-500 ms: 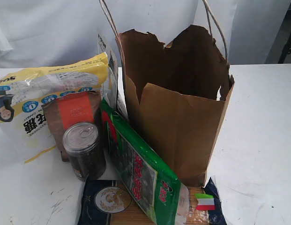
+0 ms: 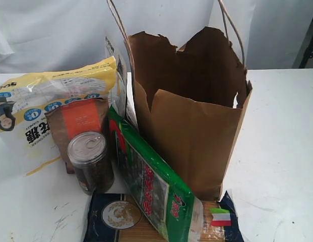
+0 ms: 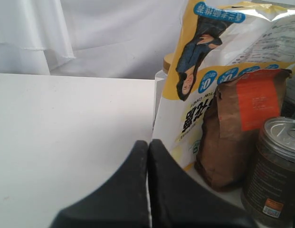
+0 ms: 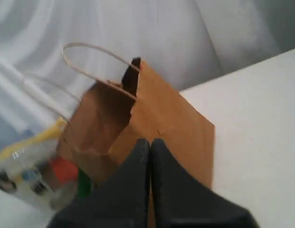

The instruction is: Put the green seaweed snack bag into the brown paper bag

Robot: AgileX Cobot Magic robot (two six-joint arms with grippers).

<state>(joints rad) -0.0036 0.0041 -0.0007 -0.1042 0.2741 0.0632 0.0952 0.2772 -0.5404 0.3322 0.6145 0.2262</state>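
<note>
1. A long, flat, glossy green seaweed snack bag [image 2: 151,184] lies slanted on the white table [image 2: 282,151]. It is outside a tall, open brown kraft paper bag [image 2: 196,141], against that bag's near left side. Its near end rests on a dark blue spaghetti packet [image 2: 113,217].
2. Nothing of the task looks done. Grasping, lifting and dropping the seaweed snack bag in all remain.
3. The left gripper [image 3: 148,190] and the right gripper [image 4: 150,185] each have their fingers pressed together, holding nothing.
4. Only the wrist views show the grippers.
   - The left wrist view shows a yellow-and-white snack bag [image 3: 223,57], a small brown pouch with an orange label [image 3: 237,128] and a metal-lidded jar [image 3: 275,166].
   - The blurred right wrist view faces the paper bag's torn rim.
</note>
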